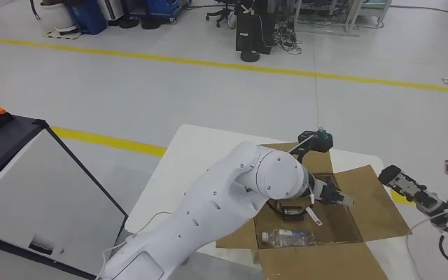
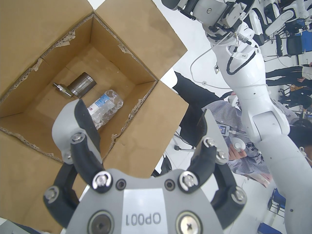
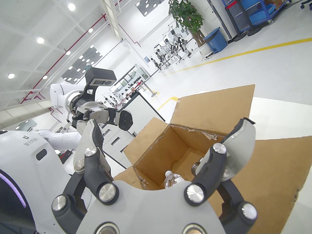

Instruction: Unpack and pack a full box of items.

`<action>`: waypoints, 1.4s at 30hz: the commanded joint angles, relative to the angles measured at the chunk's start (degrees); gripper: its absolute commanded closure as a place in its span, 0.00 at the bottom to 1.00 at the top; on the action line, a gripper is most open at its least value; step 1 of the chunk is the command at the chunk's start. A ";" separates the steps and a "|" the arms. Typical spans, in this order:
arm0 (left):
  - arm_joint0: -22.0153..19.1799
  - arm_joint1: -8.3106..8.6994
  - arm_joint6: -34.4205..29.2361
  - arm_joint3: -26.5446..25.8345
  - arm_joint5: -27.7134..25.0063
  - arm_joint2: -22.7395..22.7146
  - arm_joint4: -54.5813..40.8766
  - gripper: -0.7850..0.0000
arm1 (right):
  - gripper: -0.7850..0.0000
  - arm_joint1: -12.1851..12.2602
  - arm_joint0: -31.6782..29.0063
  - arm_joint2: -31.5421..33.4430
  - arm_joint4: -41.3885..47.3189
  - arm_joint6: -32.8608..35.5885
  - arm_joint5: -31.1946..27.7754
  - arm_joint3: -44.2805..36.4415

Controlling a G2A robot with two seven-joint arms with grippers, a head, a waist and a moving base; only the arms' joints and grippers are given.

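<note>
Left gripper [image 2: 143,113] above bottle [image 2: 107,108] in box [image 2: 117,59]

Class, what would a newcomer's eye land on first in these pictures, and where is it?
The open cardboard box on the white table, flaps spread. On its floor lie a clear plastic bottle and a metal cylinder. The left gripper hangs open above it.

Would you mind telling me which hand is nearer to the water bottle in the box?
Left. The left hand hangs over the open box, where the water bottle lies; the right hand is outside the opening, beyond a side flap.
</note>
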 commanded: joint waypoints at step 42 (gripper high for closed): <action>13.29 3.83 21.01 9.46 21.04 4.98 -12.82 0.00 | 0.00 0.00 0.00 0.00 0.00 0.00 0.00 0.00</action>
